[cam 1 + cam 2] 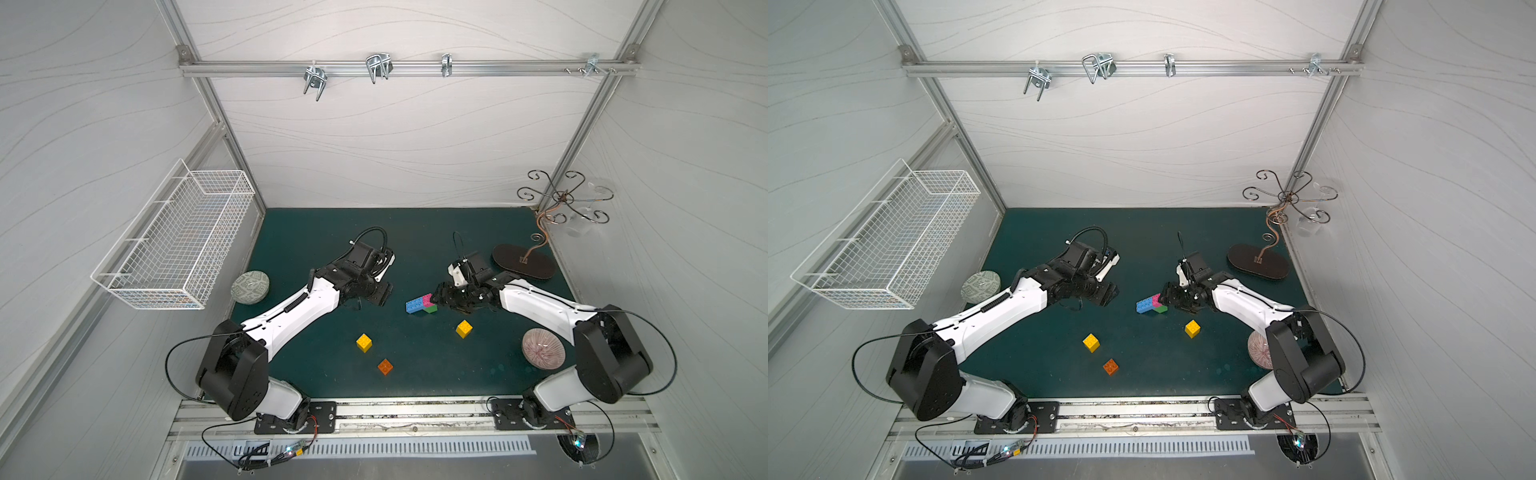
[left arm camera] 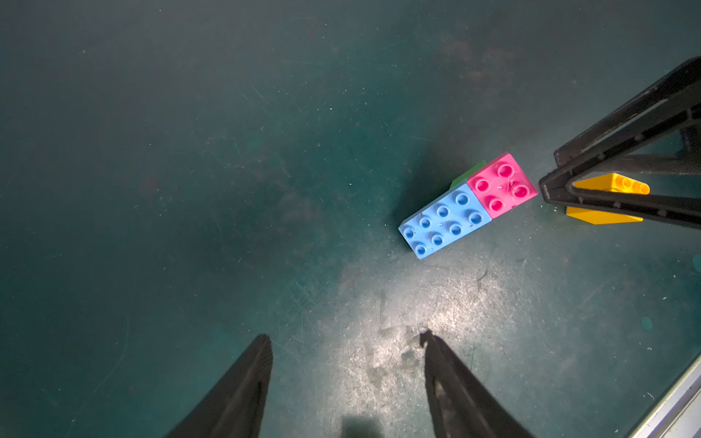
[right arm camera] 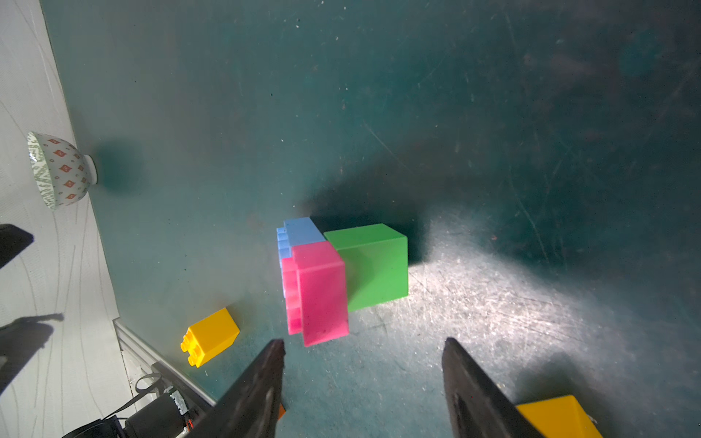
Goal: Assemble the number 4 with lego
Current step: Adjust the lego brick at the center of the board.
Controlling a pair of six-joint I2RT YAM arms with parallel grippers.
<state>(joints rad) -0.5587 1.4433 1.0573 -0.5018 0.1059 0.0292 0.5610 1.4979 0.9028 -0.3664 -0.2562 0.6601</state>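
Note:
A blue brick (image 1: 414, 305) (image 2: 444, 222), a pink cube (image 1: 427, 299) (image 3: 322, 292) and a green cube (image 1: 431, 308) (image 3: 373, 265) sit joined on the mat mid-table, studs turned toward my left gripper. My right gripper (image 1: 438, 293) (image 3: 364, 342) stands open just right of the pink cube, holding nothing. The left gripper (image 1: 384, 293) (image 2: 346, 336) is open and empty, a short gap left of the blue brick. Loose on the mat nearer the front are two yellow cubes (image 1: 364, 343) (image 1: 464, 328) and an orange cube (image 1: 385, 366).
A patterned bowl (image 1: 249, 286) lies at the mat's left edge. A pinkish bowl (image 1: 542, 347) sits upright by the right arm. A dark oval stand base (image 1: 523, 261) with a curled wire tree occupies the back right. A white wire basket (image 1: 174, 237) hangs on the left wall.

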